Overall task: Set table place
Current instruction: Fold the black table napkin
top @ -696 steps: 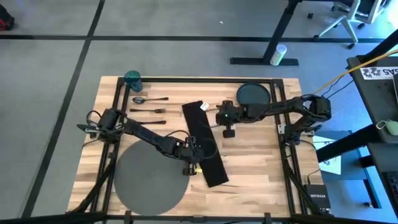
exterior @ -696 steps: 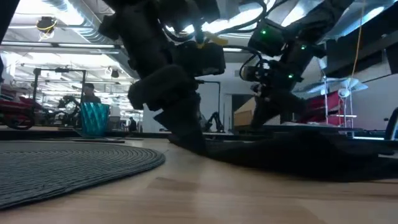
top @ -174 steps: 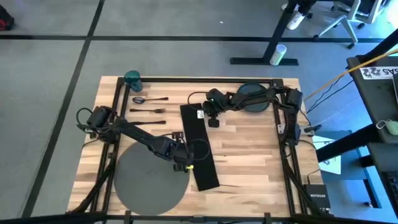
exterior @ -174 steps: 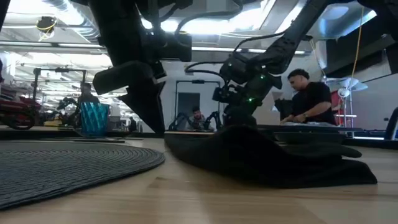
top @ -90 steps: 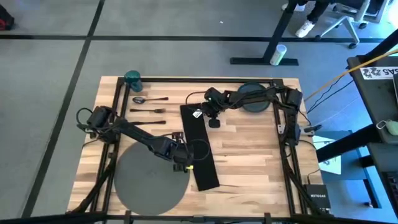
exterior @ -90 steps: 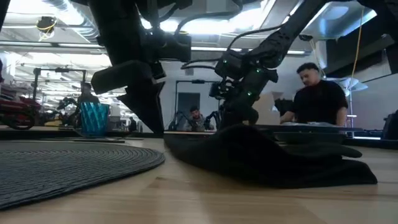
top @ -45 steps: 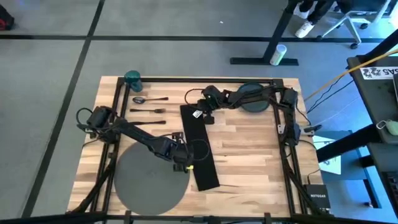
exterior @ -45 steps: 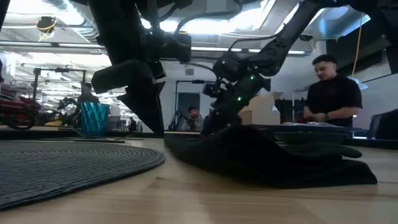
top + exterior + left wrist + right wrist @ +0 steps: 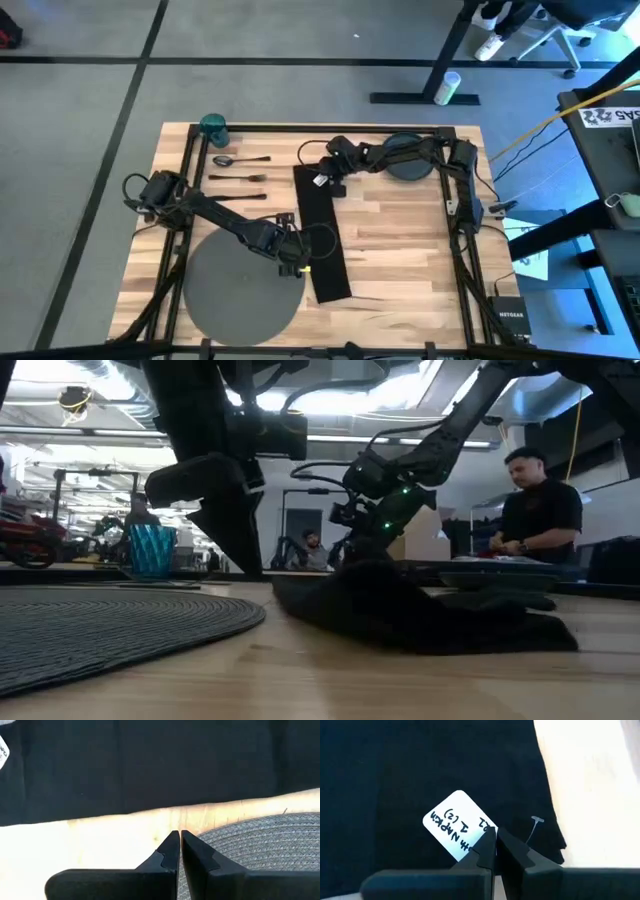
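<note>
Black napkin (image 9: 320,235) lies under the right gripper (image 9: 330,180), whose fingers are closed at its white tag (image 9: 457,831).

Closed jaws, seemingly above bare table (image 9: 100,835) between napkin (image 9: 165,765) and mat (image 9: 265,840).

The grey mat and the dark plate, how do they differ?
The grey mat is clearly larger than the dark plate. The mat lies at the table's near left, beside the black napkin; the plate lies at the far right, under the right arm. The mat looks woven, the plate smooth. Both are round and flat.
</note>
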Action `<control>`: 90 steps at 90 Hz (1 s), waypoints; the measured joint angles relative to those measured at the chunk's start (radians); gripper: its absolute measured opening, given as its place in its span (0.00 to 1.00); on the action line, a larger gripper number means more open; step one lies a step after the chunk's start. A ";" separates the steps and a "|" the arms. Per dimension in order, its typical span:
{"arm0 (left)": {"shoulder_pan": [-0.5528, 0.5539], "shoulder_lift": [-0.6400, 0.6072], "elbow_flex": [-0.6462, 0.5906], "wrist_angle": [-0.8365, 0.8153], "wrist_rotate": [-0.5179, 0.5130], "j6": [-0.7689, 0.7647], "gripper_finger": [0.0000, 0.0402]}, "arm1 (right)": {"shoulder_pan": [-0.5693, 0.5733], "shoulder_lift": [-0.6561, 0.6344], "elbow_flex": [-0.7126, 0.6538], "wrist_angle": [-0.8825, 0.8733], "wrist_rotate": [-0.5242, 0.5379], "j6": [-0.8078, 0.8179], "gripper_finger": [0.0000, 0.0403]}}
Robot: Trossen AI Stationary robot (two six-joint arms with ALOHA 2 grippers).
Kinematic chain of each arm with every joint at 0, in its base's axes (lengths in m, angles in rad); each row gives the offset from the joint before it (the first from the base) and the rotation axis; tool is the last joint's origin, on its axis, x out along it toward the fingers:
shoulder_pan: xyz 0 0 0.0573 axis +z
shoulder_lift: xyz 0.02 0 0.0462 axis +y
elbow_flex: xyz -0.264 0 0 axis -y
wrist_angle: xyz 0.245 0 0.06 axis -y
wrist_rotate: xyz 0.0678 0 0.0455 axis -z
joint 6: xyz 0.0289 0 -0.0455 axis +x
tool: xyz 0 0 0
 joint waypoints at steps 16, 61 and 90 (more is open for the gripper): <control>0.000 0.000 0.000 -0.003 0.000 -0.003 0.00 | -0.001 -0.014 -0.001 -0.062 0.038 -0.008 0.00; -0.001 0.000 0.000 -0.002 -0.002 0.000 0.00 | 0.000 -0.151 -0.014 -0.196 0.120 -0.045 0.00; -0.050 0.000 0.000 -0.003 -0.133 0.075 0.00 | 0.018 -0.373 -0.104 -0.243 0.122 -0.056 0.00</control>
